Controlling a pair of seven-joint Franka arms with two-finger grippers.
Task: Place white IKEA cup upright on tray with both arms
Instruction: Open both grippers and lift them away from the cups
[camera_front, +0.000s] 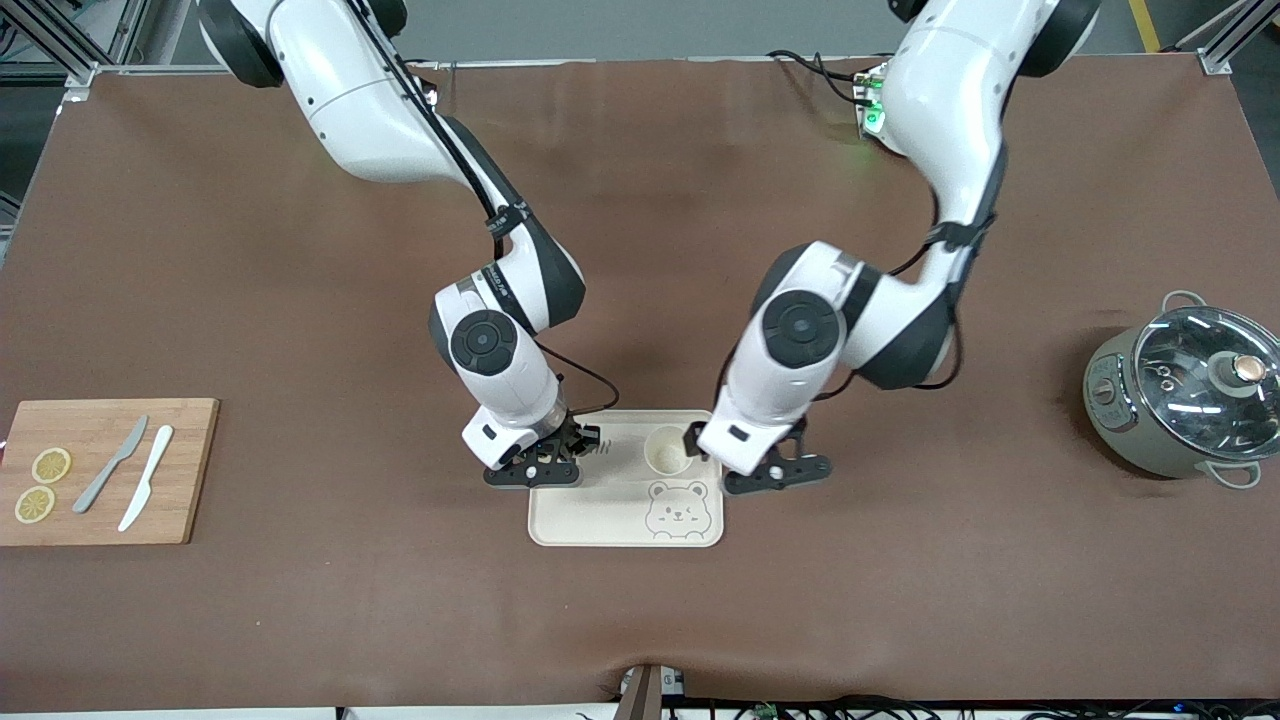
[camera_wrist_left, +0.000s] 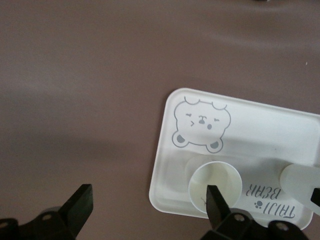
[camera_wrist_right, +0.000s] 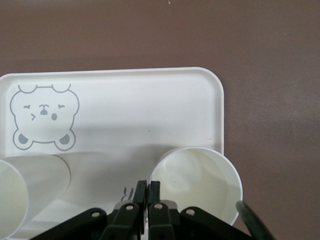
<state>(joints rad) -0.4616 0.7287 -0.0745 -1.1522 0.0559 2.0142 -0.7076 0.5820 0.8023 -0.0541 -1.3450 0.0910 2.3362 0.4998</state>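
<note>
Cup (camera_front: 667, 450), white, stood upright on the tray (camera_front: 600, 520), mouth up, just farther from the front camera than the bear-face drawing (camera_front: 677, 508).

Brown surface (camera_front: 640, 620) carried everything. My left arm (camera_front: 830, 340) and my right arm (camera_front: 500, 340) both reached down to the tray, one at each of its ends. A grey pot with a glass lid (camera_front: 1185, 400) sat at the left arm's end of the surface. A wooden cutting board (camera_front: 190, 470) lay at the right arm's end. The tray lay between them, near the middle.

A second white cup (camera_wrist_right: 200, 175) also stood mouth up on the tray, beside the first and toward the right arm's end, by the grey lettering (camera_wrist_left: 267, 200).

My left jaws stood wide apart and held nothing. One finger (camera_wrist_left: 216, 205) was over the first cup's mouth, the other (camera_wrist_left: 80, 200) over bare surface off the tray. My right jaws were closed, fingers pressed together just beside the second cup's rim. I could not tell whether they touched it.

On the board lay a grey knife (camera_front: 110, 465), a white knife (camera_front: 146, 478) and two lemon slices (camera_front: 51, 465).
</note>
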